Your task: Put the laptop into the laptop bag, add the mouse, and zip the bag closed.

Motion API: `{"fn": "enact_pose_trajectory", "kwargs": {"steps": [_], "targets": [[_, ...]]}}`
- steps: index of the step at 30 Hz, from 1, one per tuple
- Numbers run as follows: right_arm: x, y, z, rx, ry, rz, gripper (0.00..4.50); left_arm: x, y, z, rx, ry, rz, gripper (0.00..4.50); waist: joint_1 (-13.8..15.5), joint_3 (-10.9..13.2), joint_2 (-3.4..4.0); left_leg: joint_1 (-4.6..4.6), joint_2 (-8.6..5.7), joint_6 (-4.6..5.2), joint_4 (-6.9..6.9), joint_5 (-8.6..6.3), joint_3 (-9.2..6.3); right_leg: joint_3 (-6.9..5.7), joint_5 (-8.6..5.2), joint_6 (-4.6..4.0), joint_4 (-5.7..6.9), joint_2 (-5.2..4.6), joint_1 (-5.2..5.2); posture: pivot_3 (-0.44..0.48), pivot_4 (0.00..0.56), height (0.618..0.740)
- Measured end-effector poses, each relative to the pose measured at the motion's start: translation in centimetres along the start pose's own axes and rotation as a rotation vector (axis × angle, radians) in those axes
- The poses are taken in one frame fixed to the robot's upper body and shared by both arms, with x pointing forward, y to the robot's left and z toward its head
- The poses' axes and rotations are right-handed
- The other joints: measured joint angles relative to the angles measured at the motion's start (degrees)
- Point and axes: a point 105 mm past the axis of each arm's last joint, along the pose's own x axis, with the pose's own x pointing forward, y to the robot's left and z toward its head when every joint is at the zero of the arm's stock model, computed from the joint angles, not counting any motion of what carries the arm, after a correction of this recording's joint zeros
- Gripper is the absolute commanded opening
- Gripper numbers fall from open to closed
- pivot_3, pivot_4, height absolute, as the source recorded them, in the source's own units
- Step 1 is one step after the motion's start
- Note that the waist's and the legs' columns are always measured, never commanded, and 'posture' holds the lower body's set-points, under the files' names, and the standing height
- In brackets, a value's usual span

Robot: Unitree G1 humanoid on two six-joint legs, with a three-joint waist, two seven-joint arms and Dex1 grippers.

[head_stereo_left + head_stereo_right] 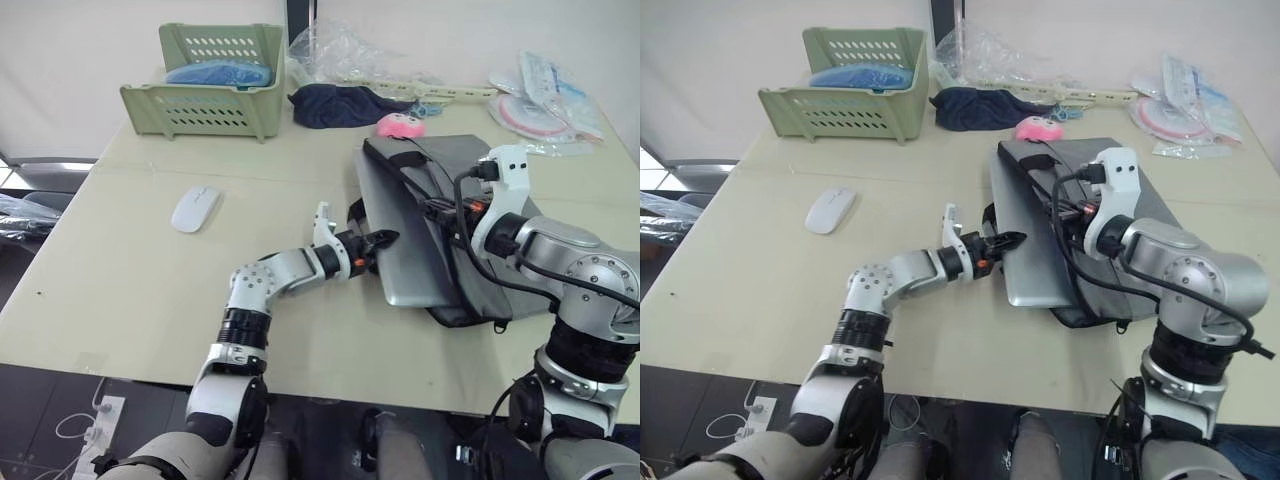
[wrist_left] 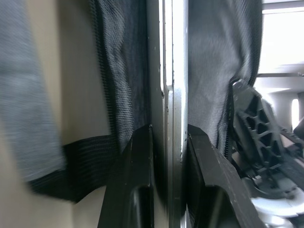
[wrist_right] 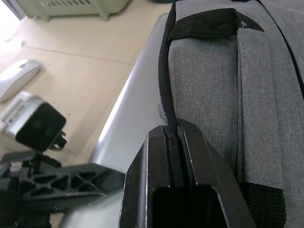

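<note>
The left gripper [image 2: 168,142] was clamped on the laptop [image 1: 400,250] edge, the right gripper [image 3: 173,130] pinched shut on the bag [image 1: 475,200] rim, the laptop partly inside, the mouse [image 1: 195,208] apart on the table [image 1: 120,280]. If the rim slipped or sagged, the laptop could likely snag. The wrist views showed both pinches; the head views showed the mouse's distance.

The laptop [image 1: 405,250] is partly covered by the grey laptop bag [image 1: 470,170]; its far end is hidden inside. The right end effector [image 3: 173,137] fingertips are at the bag rim in the eye views. The bench [image 1: 120,290] near right corner is cut off.
</note>
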Motion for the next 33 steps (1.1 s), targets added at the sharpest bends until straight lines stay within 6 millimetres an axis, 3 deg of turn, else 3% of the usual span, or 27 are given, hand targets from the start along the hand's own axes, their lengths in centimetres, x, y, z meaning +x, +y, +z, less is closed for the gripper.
{"fn": "enact_pose_trajectory", "kwargs": {"steps": [8, 20, 33], "targets": [[0.0, 0.9, -0.5, 0.074, -0.007, 0.004, 0.01, 0.8, 0.5, 0.3, 0.025, -0.06, 0.019, 0.32, -0.1, 0.0, 0.01, -0.01, 0.01, 0.0, -0.01, 0.0, 0.01, 0.0, 0.0, 0.0, -0.01, 0.0, -0.04, 0.0, 0.15, 0.74], [-0.2, 1.6, 0.5, 0.157, -0.029, 0.023, 0.01, 1.4, 1.2, 0.7, 0.022, -0.077, 0.024, 0.32, -0.1, 0.0, 0.01, -0.03, 0.01, 0.0, -0.01, 0.0, -0.02, -0.02, 0.0, 0.0, -0.01, 0.0, -0.04, 0.0, 0.15, 0.74], [0.0, 2.1, 0.8, 0.174, -0.043, 0.03, 0.01, 1.7, 0.8, -1.3, 0.023, 0.055, 0.002, 0.32, -0.1, 0.0, 0.02, -0.03, 0.01, 0.0, -0.05, 0.0, -0.06, -0.04, 0.0, 0.0, -0.01, 0.0, -0.04, 0.0, 0.15, 0.74]]}}
